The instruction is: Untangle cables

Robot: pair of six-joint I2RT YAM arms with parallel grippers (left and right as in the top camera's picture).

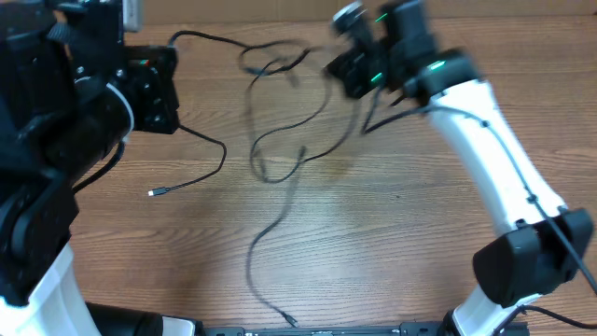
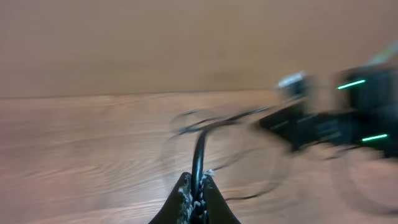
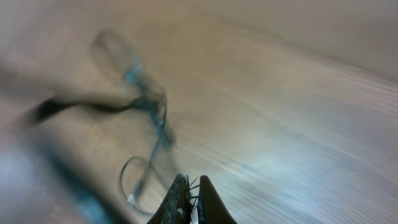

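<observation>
Several thin black cables [image 1: 280,140] hang in a loose tangle above the wooden table, with loops near the far edge [image 1: 270,61]. One strand trails to the front edge [image 1: 266,280]. Another ends in a small light plug [image 1: 152,193] at the left. My left gripper [image 2: 198,182] is shut on a black cable [image 2: 199,146] that runs ahead to the tangle; it sits at the far left in the overhead view [image 1: 168,89]. My right gripper [image 3: 189,186] is blurred by motion and looks shut on thin cable strands; overhead it is at the tangle's right [image 1: 347,70]. A cable loop [image 3: 140,177] lies beside its fingers.
The wooden table [image 1: 401,233] spreads to the front and right. The right arm's white link [image 1: 494,159] crosses the right side. The left arm's black body [image 1: 47,140] fills the left edge. A tan wall [image 2: 186,43] stands behind the table.
</observation>
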